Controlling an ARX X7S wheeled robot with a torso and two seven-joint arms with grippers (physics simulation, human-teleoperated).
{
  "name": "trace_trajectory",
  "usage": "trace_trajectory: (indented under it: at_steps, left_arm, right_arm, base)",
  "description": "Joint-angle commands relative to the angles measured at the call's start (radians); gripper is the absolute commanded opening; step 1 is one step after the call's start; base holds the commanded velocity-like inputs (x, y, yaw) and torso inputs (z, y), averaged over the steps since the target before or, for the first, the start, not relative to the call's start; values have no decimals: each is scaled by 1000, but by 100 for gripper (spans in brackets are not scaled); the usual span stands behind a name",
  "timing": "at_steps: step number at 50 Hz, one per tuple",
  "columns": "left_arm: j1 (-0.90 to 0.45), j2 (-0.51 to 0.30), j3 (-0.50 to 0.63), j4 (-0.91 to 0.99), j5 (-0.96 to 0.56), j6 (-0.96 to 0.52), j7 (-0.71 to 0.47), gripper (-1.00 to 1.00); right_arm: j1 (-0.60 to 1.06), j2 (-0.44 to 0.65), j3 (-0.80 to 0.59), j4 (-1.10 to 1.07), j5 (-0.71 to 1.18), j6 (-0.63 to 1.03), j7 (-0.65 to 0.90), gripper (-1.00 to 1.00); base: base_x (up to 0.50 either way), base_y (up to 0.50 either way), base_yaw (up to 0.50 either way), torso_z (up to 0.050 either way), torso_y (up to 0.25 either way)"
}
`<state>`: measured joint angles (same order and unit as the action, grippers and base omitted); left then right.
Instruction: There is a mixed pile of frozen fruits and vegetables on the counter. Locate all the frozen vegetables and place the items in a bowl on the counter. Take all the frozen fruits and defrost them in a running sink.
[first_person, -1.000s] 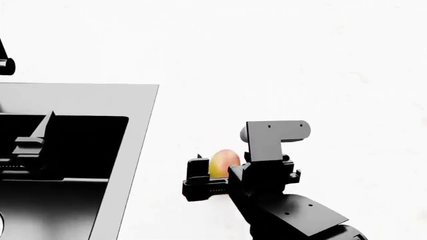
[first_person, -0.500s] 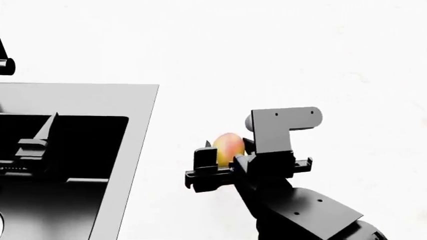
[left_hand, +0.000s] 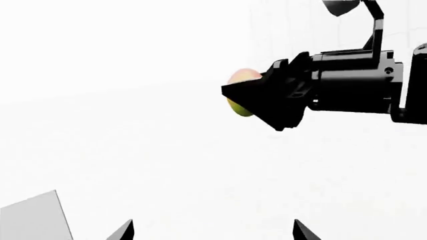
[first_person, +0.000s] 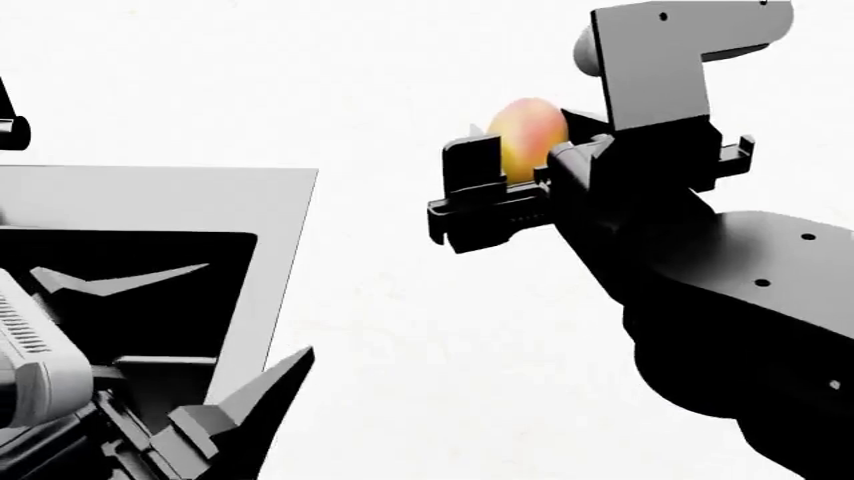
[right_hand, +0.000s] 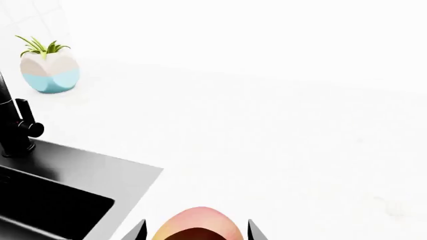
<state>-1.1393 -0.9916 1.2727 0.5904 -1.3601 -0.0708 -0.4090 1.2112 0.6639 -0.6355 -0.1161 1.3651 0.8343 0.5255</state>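
My right gripper is shut on a rounded pink-and-yellow fruit, held well above the white counter to the right of the sink. In the right wrist view the fruit fills the gap between the two fingertips. The left wrist view shows that fruit partly hidden behind the right gripper's black fingers. My left gripper hangs open over the black sink, nothing between its fingertips. The bowl, the vegetables and the pile are out of view.
A black faucet stands at the sink's far rim. A small plant in a white-and-blue pot sits on the counter behind it. One sink corner shows in the left wrist view.
The right gripper has risen with the fruit, now much higher and closer in the head view. The left gripper has come closer at the lower left, over the sink.
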Motion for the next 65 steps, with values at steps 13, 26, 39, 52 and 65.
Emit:
trace_trajectory:
  at_steps: [13, 26, 39, 52, 65]
  left_arm:
    - [-122, 27, 75, 125, -234, -255, 77, 100]
    - [-239, 39, 74, 160, -454, -353, -6, 100]
    - [-245, 37, 66, 150, -603, -332, -18, 100]
    - [-293, 74, 83, 228, -736, -353, -195, 100]
    - [-247, 121, 123, 214, -730, -363, -210, 100]
  right_arm:
    - [121, 39, -13, -14, 2, 105, 11, -100]
    - [123, 29, -37, 2, -13, 115, -7, -100]
    - [107, 23, -53, 16, -23, 112, -19, -100]
    - [99, 23, -61, 21, -30, 109, -27, -100]
    - [90, 27, -67, 24, -29, 109, -31, -100]
  base:
    - [0, 0, 0, 0, 0]
    - [0, 0, 0, 0, 0]
    - [0, 0, 0, 0, 1]
    - [0, 0, 0, 0, 0]
    - [0, 0, 0, 0, 0]
